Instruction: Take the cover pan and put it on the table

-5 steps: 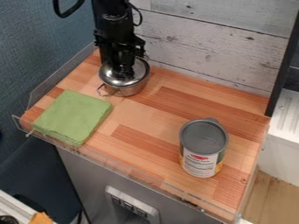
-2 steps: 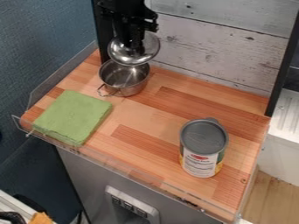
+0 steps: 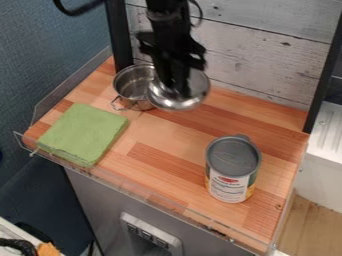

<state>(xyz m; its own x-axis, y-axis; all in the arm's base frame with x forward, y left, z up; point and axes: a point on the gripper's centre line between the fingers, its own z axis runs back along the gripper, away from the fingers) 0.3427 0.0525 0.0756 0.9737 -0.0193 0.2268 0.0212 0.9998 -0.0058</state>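
Note:
My black gripper (image 3: 179, 91) hangs at the upper middle of the camera view, shut on the silver pan cover (image 3: 161, 97). The cover is held off the pot, to its right, and overlaps the pot's right side in the view. The metal pot (image 3: 127, 85) stands uncovered at the back left of the wooden table (image 3: 160, 135), its wire handle toward the front left. The gripper hides the middle of the cover, knob included.
A folded green cloth (image 3: 83, 134) lies at the left of the table. A large can with a grey lid (image 3: 233, 156) stands at the right front. Clear low guards line the left and front edges, and a plank wall (image 3: 254, 55) rises behind.
The gripper has lifted the cover off the pot and carried it to the right. The pot, cloth and can have stayed in place.

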